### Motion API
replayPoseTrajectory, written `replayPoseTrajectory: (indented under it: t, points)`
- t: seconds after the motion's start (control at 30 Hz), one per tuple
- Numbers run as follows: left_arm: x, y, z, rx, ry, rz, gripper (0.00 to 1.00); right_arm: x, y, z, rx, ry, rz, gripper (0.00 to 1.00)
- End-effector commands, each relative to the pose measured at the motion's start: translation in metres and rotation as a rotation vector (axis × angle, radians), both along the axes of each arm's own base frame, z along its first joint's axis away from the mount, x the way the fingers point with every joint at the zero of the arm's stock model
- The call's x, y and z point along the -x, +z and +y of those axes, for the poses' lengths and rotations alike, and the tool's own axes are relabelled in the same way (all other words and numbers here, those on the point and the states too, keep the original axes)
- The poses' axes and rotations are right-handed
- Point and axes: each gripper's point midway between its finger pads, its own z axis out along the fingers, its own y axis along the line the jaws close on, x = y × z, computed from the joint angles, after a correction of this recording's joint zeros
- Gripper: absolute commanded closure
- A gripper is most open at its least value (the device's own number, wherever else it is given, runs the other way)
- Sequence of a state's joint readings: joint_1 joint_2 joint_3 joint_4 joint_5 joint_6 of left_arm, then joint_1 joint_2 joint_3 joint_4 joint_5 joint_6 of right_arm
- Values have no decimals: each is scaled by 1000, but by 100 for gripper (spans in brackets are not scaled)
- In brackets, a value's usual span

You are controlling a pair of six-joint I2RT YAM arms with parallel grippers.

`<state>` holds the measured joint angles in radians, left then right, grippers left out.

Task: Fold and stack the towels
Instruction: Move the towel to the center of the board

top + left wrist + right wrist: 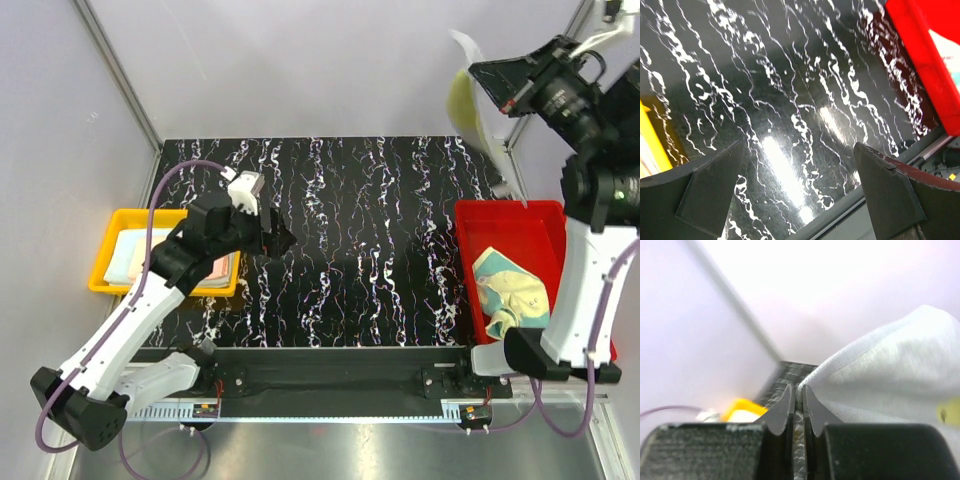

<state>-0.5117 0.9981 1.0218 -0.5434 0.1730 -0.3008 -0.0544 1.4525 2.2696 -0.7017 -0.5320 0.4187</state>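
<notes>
Nearest the bases, L side: the left gripper (797, 165) hangs well above the table (350, 230), jaws wide apart w/ nothing between them, just beside the yellow tray (140, 215); prob parked there to keep out of the way yet close enough to help w/ a fold. In that tray lie the stacked towels (125, 258), flat, pink and pale blue, so the finished pile seems to belong there. R side, the red tray (500, 207) holds 1 crumpled towel (510, 290), yellow-green and pale, unfolded; looks like the supply bin. Farther back and high up, the right gripper (797, 390) is pinched together on a thin edge of the held towel (465, 100), which hangs free above the red tray's far L corner; lifted high, I'd guess, so the cloth drops open and clears the rim. Room: the dark table between the 2 trays is bare, good for laying it out; tight spots are the red rim, the frame post (583, 15) near the raised arm, and the back wall (300, 60)
</notes>
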Motion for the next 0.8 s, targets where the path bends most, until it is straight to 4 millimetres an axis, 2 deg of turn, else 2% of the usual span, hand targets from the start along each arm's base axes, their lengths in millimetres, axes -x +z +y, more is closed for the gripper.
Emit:
replayPoseTrajectory:
  t: [0.0,0.03,0.07,0.1,0.13,0.17,0.2,0.23,0.27,0.33,0.37,0.43,0.47,0.5,0.53,0.57,0.6,0.67,0.77]
  points:
    - [-4,41,9,31,45,-101,2,44,38,47,-198,315,-15,100]
    - [-4,48,11,35,50,-111,2,48,38,51,-217,343,-8,100]
    - [-2,48,13,29,55,-105,3,45,25,56,-233,375,41,100]
    - [-1,51,16,32,64,-114,3,56,24,61,-237,400,42,100]
    - [1,52,18,32,71,-113,4,55,14,63,-232,408,63,100]
    - [2,51,20,30,79,-111,4,41,-22,63,-242,399,156,100]
    - [4,51,23,30,94,-115,4,52,-35,66,-218,405,161,100]
    - [4,50,26,30,104,-113,4,55,-56,73,-212,425,204,100]
    - [6,42,28,19,114,-97,4,41,-112,75,-223,407,334,100]
    - [6,34,33,8,138,-85,4,49,-159,82,-204,409,400,100]
    - [6,23,34,-5,139,-64,4,46,-218,86,-211,395,526,100]
    - [6,12,28,-5,109,-51,5,52,-259,100,-196,421,583,100]
    - [3,9,25,3,98,-55,6,56,-301,104,-194,415,670,100]
    - [5,-6,18,-1,62,-20,7,56,-319,107,-181,419,691,100]
    - [4,-12,14,4,42,-9,9,59,-338,108,-171,409,735,100]
    - [1,-14,8,14,23,-6,11,62,-371,105,-154,353,811,100]
    - [0,-29,2,5,-2,43,12,64,-389,103,-143,332,854,100]
    - [-4,-42,-5,-1,-19,84,16,67,-424,96,-132,274,922,100]
    - [-16,-63,-28,-21,-107,111,20,63,-449,87,-111,196,958,100]
